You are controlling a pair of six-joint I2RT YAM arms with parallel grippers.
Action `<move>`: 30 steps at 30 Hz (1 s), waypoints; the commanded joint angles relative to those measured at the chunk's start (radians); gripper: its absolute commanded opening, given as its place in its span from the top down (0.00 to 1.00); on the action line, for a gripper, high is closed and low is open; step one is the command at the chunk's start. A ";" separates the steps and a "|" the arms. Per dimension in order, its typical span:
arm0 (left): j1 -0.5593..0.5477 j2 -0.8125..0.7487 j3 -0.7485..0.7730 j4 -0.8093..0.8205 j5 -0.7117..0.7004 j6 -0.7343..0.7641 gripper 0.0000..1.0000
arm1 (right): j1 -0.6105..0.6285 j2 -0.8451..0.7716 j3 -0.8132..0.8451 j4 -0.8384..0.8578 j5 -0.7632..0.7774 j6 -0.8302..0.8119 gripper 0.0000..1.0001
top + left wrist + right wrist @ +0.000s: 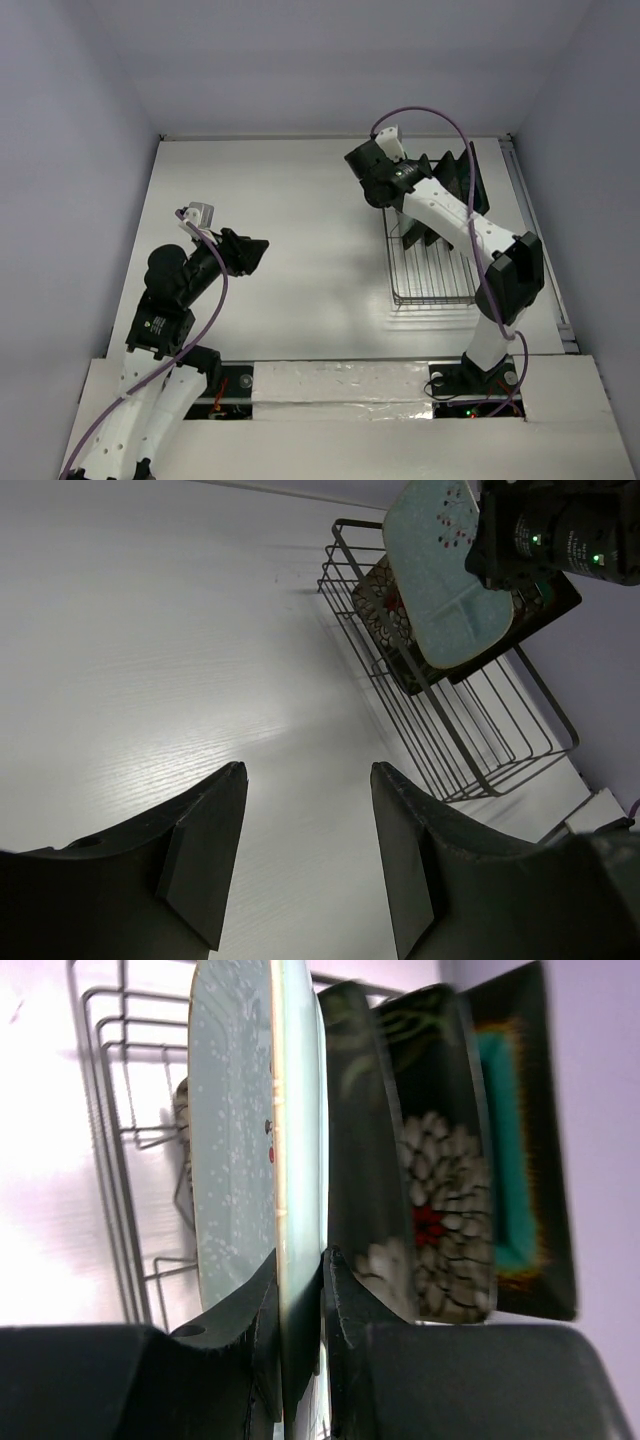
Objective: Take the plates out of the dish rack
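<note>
At far end of grey wire dish rack [430, 275] | right gripper [300, 1270] clamped on edge of pale mint green squarish plate [235, 1140] | plate stands on edge, face-to-face just beside black plates with white flower patterns [440, 1200]; judged exit along its own plane | left gripper [308, 780] agape, well apart

Soft, even light fills the overhead view, and the dish rack [432, 270] casts only a faint, diffuse shadow on the white table [280, 230] at its near edge. From the left wrist, a broad pale sheen lies on the table left of the rack. From the right wrist, the table behind the rack blows out to pinkish glare, and the black plates in the rack look soft and blurred.
</note>
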 commanded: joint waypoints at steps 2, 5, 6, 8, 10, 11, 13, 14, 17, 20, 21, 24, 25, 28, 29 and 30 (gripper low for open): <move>-0.005 -0.001 0.009 0.028 -0.007 -0.004 0.51 | 0.006 -0.051 0.083 -0.022 0.147 0.036 1.00; -0.005 0.002 0.011 0.025 -0.007 -0.004 0.51 | 0.015 -0.085 0.118 -0.027 0.149 0.057 1.00; -0.005 0.002 0.011 0.025 -0.009 -0.002 0.51 | 0.024 -0.099 0.129 -0.027 0.146 0.063 1.00; -0.005 0.005 0.012 0.023 -0.011 -0.002 0.51 | 0.040 -0.137 0.149 -0.001 0.112 0.063 1.00; -0.005 0.005 0.014 0.022 -0.017 -0.002 0.51 | 0.056 -0.180 0.145 0.055 0.043 0.050 1.00; -0.005 0.002 0.017 0.020 -0.020 -0.001 0.51 | 0.073 -0.192 0.131 0.135 -0.047 0.047 1.00; -0.005 0.002 0.019 0.012 -0.032 0.001 0.52 | 0.084 -0.203 0.097 0.244 -0.215 0.063 1.00; -0.005 0.002 0.026 0.008 -0.040 0.002 0.52 | 0.098 -0.199 0.086 0.278 -0.269 0.077 1.00; -0.005 -0.004 0.037 -0.011 -0.081 0.002 0.53 | 0.122 -0.157 0.048 0.426 -0.444 0.138 1.00; -0.005 -0.004 0.051 -0.027 -0.127 0.004 0.54 | 0.144 -0.101 0.051 0.549 -0.579 0.218 1.00; -0.005 -0.004 0.054 -0.038 -0.148 0.005 0.55 | 0.144 -0.058 0.056 0.581 -0.607 0.252 1.00; -0.005 0.007 0.080 -0.058 -0.185 0.021 0.57 | 0.162 0.040 0.094 0.674 -0.704 0.336 1.00; -0.005 0.005 0.088 -0.064 -0.196 0.027 0.58 | 0.162 0.065 0.103 0.700 -0.728 0.359 1.00; -0.005 -0.009 0.112 -0.090 -0.259 0.042 0.58 | 0.181 0.168 0.155 0.784 -0.814 0.439 1.00; -0.015 -0.016 0.112 -0.092 -0.274 0.042 0.58 | 0.181 0.194 0.169 0.816 -0.840 0.456 1.00; -0.015 -0.024 0.106 -0.092 -0.294 0.041 0.59 | 0.192 0.220 0.206 0.829 -0.851 0.484 1.00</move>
